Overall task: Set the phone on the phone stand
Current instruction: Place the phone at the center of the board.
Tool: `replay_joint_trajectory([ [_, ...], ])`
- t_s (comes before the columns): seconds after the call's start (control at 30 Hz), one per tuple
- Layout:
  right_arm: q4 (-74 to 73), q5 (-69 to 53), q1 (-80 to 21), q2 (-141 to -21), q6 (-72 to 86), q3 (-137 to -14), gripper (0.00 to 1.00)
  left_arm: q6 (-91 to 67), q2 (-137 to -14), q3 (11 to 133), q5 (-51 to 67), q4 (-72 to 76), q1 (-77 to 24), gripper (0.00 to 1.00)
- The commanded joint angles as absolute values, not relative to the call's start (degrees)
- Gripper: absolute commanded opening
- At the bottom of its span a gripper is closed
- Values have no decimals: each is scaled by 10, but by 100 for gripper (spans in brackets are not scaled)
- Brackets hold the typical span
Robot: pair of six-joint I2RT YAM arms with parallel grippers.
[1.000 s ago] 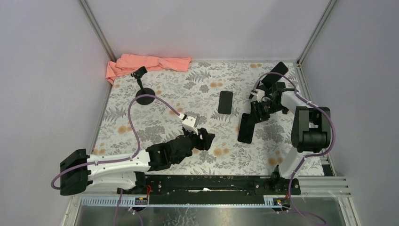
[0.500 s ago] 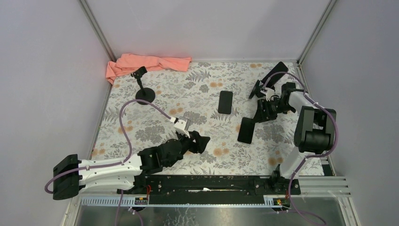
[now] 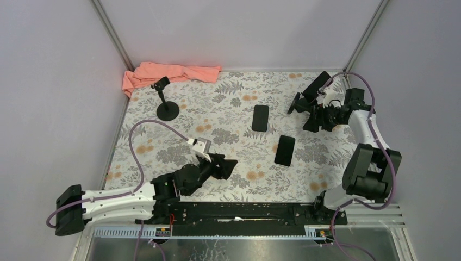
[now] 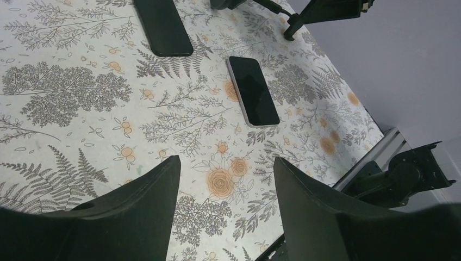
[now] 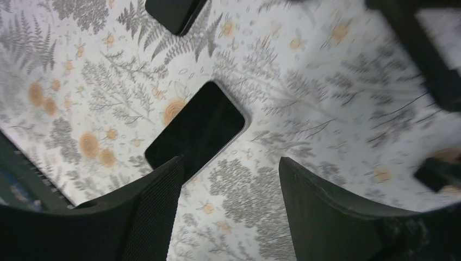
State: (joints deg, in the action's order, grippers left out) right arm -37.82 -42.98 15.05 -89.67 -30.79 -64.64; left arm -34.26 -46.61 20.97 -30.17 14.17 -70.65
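On the floral-patterned bench point(image 3: 163, 147), right of centre, the phone point(image 3: 285, 150) lies flat with its screen up. It is a slim black slab with rounded corners. Its glass is dark, glossy and unlit, and the left wrist view shows a thin pale rim around its edge. It touches neither hand, and its long side runs roughly toward the back wall.

A second phone point(image 3: 260, 117), also black and face up, lies flat a little farther back and to the left, apart from the first. The phone stand point(image 3: 318, 83) is in the far right corner, with a tilted black plate above a small round foot.

The right hand point(image 5: 229, 163) hovers beside that stand with its fingers spread and nothing between them; its wrist view shows the phone on the bench below. The left hand point(image 4: 225, 163) is low near the front of the bench, well short of the phone, its fingers likewise parted and empty.

Another stand point(image 3: 167, 110), with a round base, is at the far left near a pink cloth point(image 3: 171, 73).
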Motion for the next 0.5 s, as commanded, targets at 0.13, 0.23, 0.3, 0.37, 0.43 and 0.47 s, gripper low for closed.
replay_joint_trajectory([
  [0.13, -349, -390, 149, -873, -530, -694, 81, -367, -384, 152, -308, 162, -704, 75],
  [0.23, -371, -360, 149, -917, -626, -734, 85, -377, -365, 136, -306, 167, -704, 82],
  [0.3, -367, -332, 149, -948, -654, -760, 86, -384, -356, 128, -306, 170, -704, 88],
  [0.37, -368, -315, 149, -978, -663, -793, 86, -394, -351, 121, -309, 171, -704, 97],
  [0.43, -374, -305, 147, -1004, -680, -822, 86, -400, -348, 114, -309, 177, -704, 99],
  [0.47, -376, -298, 144, -1015, -686, -830, 86, -402, -348, 111, -308, 178, -704, 99],
])
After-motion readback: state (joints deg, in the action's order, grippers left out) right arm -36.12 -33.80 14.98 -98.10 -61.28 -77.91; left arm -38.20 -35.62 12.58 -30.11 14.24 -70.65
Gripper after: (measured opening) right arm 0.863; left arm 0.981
